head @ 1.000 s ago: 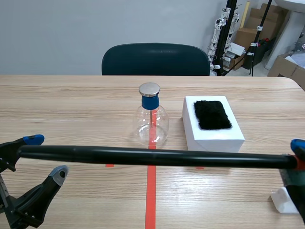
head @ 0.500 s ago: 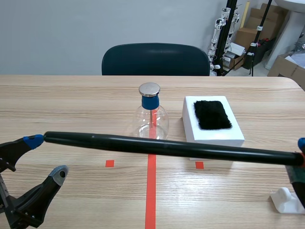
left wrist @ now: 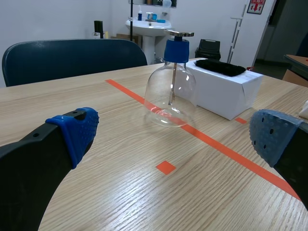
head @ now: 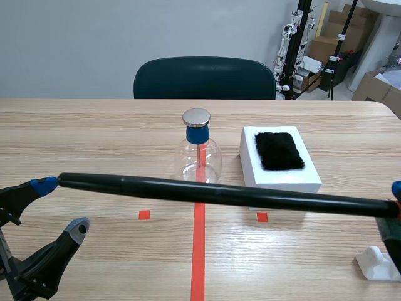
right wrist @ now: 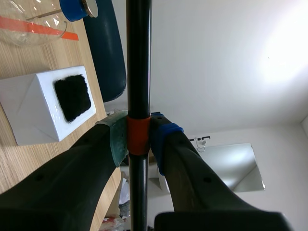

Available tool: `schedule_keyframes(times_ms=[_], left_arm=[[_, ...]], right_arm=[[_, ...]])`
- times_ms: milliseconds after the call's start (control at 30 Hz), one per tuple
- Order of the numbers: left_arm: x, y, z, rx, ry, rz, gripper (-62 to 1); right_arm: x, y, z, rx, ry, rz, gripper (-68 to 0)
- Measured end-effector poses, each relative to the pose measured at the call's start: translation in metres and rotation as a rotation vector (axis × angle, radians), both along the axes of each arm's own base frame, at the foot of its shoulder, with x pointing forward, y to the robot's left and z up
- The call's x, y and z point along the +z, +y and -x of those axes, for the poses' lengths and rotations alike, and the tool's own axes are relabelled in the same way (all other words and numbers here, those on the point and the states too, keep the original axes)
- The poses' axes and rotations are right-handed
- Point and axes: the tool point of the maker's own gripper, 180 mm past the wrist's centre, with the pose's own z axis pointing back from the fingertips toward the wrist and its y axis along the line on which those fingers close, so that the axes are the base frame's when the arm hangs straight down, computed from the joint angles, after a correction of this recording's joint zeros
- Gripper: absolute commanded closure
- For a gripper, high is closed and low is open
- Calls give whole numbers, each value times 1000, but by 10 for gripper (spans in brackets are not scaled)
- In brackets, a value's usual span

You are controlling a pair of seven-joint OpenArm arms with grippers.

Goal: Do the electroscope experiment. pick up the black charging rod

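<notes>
1. Grip: the right pincer is closed on the black charging rod. Its two pads press from both sides on an orange-red band that goes around the rod.
2. In the scene view the black charging rod is lifted above the worktop and lies almost level. It runs from the right pincer at the right edge across to the left side.
3. The rod passes in front of the lower part of the electroscope flask and in front of the white box.
4. The free end of the rod appears just beside the blue fingertip of the left pincer. I cannot tell if they touch.
5. The left pincer is wide open and holds nothing. One blue pad stands at each side, with the worktop between them.
6. The electroscope flask stands upright on the red tape line. It is a round body of clear glass with a blue neck and a flat metal disc on top.
7. The white box stands just beside the flask, on the side of the right arm. A black fur pad lies on its top.
8. A small white holder sits on the worktop under the right pincer.
9. A dark chair stands behind the far edge of the worktop.
</notes>
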Motion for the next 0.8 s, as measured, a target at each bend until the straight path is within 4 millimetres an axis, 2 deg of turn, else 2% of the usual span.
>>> schedule_keyframes(times_ms=[367, 633, 800], left_arm=[[0, 0, 0, 0, 0, 0, -623], [0, 0, 0, 0, 0, 0, -623], [0, 0, 0, 0, 0, 0, -623]], right_arm=[[1, 0, -1, 2, -9, 0, 0], [9, 0, -13, 3, -70, 0, 0], [9, -1, -14, -3, -71, 0, 0]])
